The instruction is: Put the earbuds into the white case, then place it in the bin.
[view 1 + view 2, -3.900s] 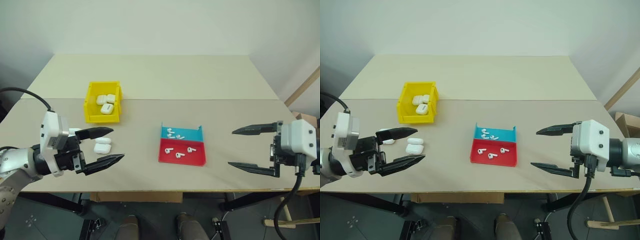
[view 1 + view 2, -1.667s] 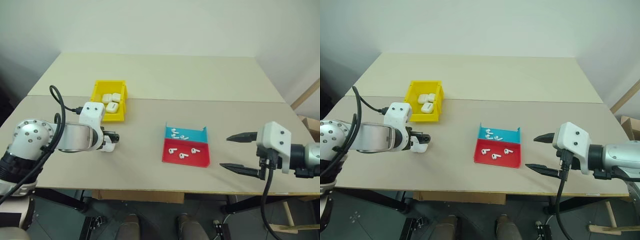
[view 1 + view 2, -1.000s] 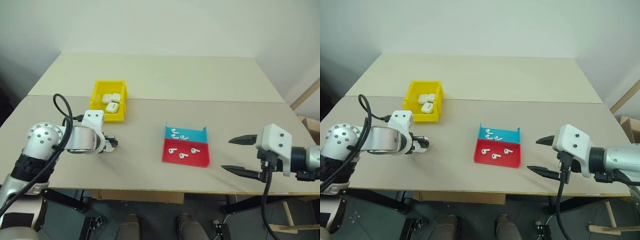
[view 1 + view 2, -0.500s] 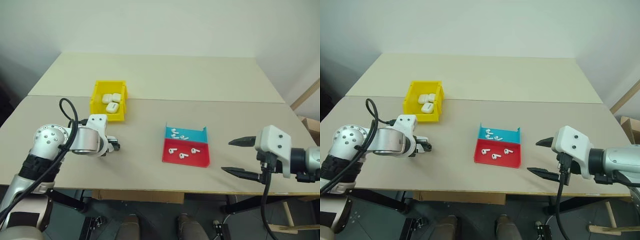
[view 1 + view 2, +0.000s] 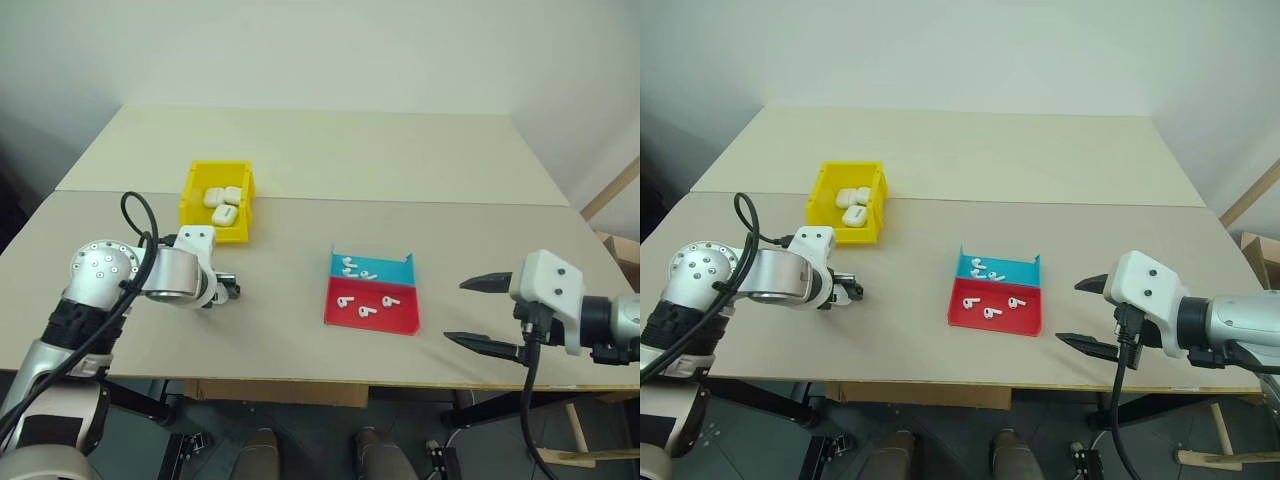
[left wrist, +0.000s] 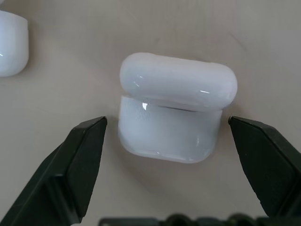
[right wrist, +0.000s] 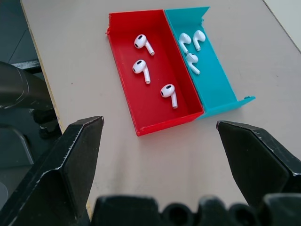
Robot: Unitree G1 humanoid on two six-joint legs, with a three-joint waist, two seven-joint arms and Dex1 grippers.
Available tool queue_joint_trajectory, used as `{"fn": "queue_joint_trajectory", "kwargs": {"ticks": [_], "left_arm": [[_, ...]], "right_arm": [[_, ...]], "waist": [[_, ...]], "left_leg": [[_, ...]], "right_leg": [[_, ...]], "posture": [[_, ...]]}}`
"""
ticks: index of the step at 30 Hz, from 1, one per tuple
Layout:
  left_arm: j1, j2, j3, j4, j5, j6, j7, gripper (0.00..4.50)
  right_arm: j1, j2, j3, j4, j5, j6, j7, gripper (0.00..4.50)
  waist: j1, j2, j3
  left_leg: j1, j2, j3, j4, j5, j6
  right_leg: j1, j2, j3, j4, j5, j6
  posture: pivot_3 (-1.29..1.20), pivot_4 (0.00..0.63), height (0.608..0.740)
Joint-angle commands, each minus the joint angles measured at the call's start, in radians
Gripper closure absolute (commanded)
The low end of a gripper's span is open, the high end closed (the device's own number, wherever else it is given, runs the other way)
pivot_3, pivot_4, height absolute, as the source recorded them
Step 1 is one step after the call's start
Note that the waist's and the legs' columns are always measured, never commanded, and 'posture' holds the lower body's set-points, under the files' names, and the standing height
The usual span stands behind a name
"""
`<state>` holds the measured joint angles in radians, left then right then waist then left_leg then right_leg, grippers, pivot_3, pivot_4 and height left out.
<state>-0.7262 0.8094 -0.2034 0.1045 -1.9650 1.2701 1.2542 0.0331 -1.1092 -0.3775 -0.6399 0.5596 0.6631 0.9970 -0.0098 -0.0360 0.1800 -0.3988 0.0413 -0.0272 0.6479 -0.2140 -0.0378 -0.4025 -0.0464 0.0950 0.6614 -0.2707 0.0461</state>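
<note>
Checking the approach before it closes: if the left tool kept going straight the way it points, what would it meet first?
Probably the white case lying on the table, centred between the open left tool's fingers; neither finger touches it.

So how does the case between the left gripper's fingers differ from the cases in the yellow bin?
The white case lies on the table between the open left gripper fingers, neither touching it; the three cases sit inside the bin. It lies apart, with only one other case nearby; those are bunched together. All are glossy, white, rounded, lids closed.
</note>
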Motion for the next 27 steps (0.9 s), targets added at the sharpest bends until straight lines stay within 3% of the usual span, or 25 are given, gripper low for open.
{"fn": "queue_joint_trajectory", "kwargs": {"ticks": [1, 6, 9, 13, 23, 27], "left_arm": [[-0.017, 0.01, -0.011, -0.017, -0.007, 0.003, -0.005, 0.0], [-0.014, 0.004, -0.009, -0.014, -0.007, -0.009, 0.003, 0.0], [-0.02, 0.017, -0.026, -0.022, -0.007, -0.012, 0.011, 0.58], [-0.025, 0.015, -0.03, -0.004, -0.007, -0.009, -0.006, 1.72], [-0.038, 0.036, -0.029, -0.085, -0.003, -0.03, -0.035, 1.72], [-0.033, 0.067, 0.041, -0.226, 0.097, -0.053, -0.178, 1.72]], "right_arm": [[0.001, -0.013, -0.03, -0.027, -0.003, 0.013, -0.009, 0.03], [0.012, -0.012, -0.029, -0.035, -0.009, 0.016, -0.013, 0.03], [0.015, -0.01, -0.029, -0.036, -0.01, 0.016, -0.014, 0.0], [0.015, -0.01, -0.024, -0.034, -0.014, 0.017, -0.016, 0.0], [0.014, -0.009, -0.023, -0.026, -0.019, 0.009, -0.015, 0.0], [0.005, -0.007, -0.026, -0.012, -0.029, -0.011, -0.004, 0.0]], "waist": [[0.0, 0.0, 0.0], [0.0, 0.0, 0.0], [0.0, 0.0, 0.0], [-0.002, 0.0, 0.0], [-0.001, 0.0, 0.0], [-0.001, 0.0, 0.0]], "left_leg": [[0.0, 0.0, 0.0, 0.0, 0.0, 0.0], [0.0, 0.0, 0.0, 0.0, 0.0, 0.0], [0.0, 0.0, 0.0, 0.0, 0.0, 0.0], [0.0, 0.0, 0.0, 0.0, 0.0, 0.0], [0.0, 0.0, 0.0, 0.0, 0.0, 0.0], [-0.001, 0.0, 0.0, 0.0, 0.0, 0.0]], "right_leg": [[0.0, 0.0, 0.0, 0.0, 0.0, 0.0], [0.0, 0.0, 0.0, 0.0, 0.0, 0.0], [0.0, 0.0, 0.0, 0.0, 0.0, 0.0], [0.0, 0.0, 0.0, 0.0, 0.0, 0.0], [0.0, 0.0, 0.0, 0.0, 0.0, 0.0], [-0.001, 0.0, 0.0, -0.001, 0.0, 0.0]], "posture": [[0.0, 0.15, 0.74], [0.0, 0.15, 0.74], [0.0, 0.15, 0.74], [0.0, 0.15, 0.74], [0.0, 0.15, 0.74], [0.0, 0.15, 0.74]]}}
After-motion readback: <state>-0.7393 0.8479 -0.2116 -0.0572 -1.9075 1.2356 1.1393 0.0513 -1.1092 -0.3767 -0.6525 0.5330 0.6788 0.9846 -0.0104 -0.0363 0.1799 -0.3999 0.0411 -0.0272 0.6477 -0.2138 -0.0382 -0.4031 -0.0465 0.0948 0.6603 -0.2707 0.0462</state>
